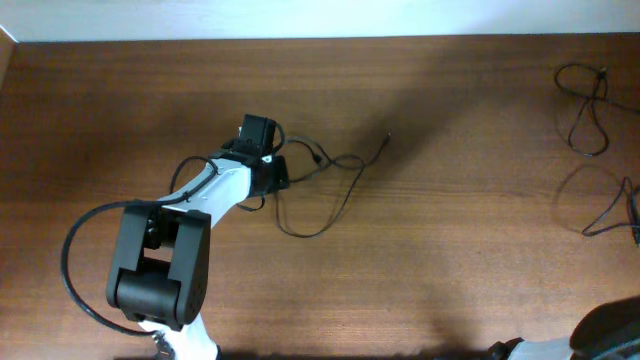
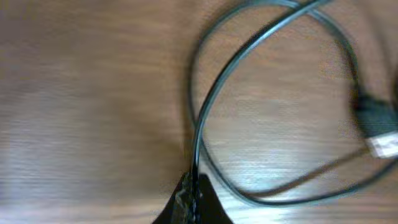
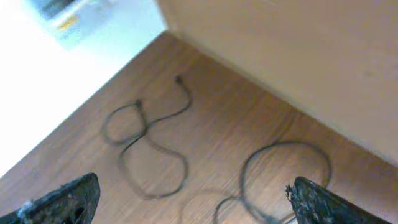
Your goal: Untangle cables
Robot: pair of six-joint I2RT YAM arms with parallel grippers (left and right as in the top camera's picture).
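Observation:
A thin black cable (image 1: 330, 190) lies in loops at the table's middle, its small plug end (image 1: 387, 138) pointing away to the right. My left gripper (image 1: 268, 165) is down at the cable's left end. In the left wrist view the jaws (image 2: 194, 193) are shut on the cable (image 2: 214, 93), which loops above them, with a plug (image 2: 376, 121) at the right. Two more cables lie at the right: one far right at the back (image 1: 585, 100), one below it (image 1: 610, 205). My right gripper (image 3: 193, 205) is open and empty above those two cables (image 3: 146, 134) (image 3: 286, 168).
The brown wooden table (image 1: 450, 280) ends at a pale wall along the back (image 1: 300, 18). Only the right arm's base (image 1: 610, 330) shows at the bottom right of the overhead view. A thick black arm cable (image 1: 75, 260) arcs beside the left arm.

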